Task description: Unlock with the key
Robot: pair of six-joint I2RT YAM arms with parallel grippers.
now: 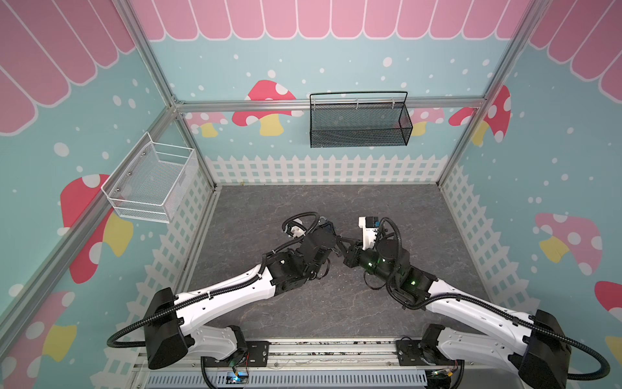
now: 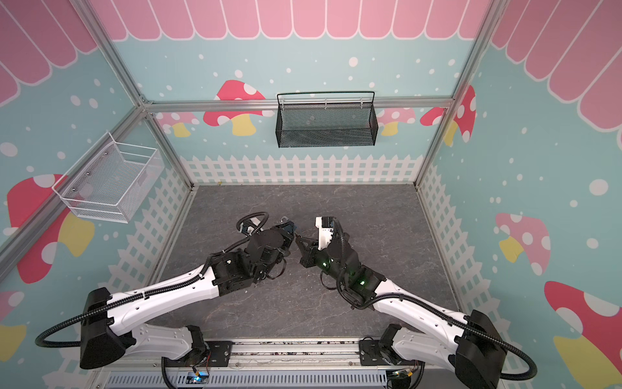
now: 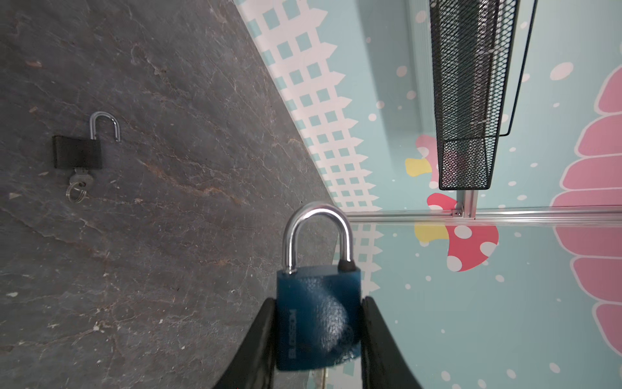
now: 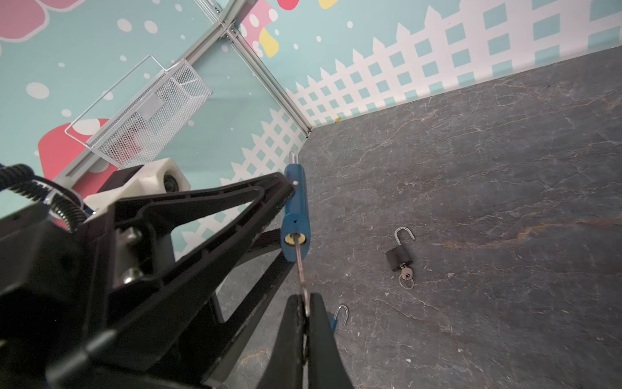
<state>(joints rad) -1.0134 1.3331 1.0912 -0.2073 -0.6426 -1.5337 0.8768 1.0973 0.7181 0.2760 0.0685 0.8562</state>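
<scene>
Closest to me, over the dark grey, stone-veined worktop [image 1: 336, 303], the two black-and-white arms meet nose to nose. The left tool [image 3: 318, 313] has its black plastic fingers part-way open, pressed against the two narrow edges of a blue-painted metal padlock [image 4: 295, 202], a boxy block with a pebbled finish that it holds clear of the surface. The lock's polished steel shackle [image 3: 316, 215] arches out of the end away from the tool, both legs seated in the body. At the opposite end sits a round brass-coloured plug, and a slim silver key [image 4: 299, 262] has its blade pushed into it. The right tool [image 4: 305, 303] is pinched tight on that key's head, its fingers all but touching. Just behind one of its fingers a sliver of a second blue lock [image 4: 334, 322] peeps out, its shackle hooked open. A little farther off a small black padlock [image 4: 399, 257] lies flat, its shackle sprung open and a small key on a wire ring [image 4: 406, 274] stuck in its base. Beyond, a white wire-mesh basket [image 1: 151, 182] hangs on the left wall, and a long black mesh basket [image 1: 358, 124] hangs from the rail on the back wall.
</scene>
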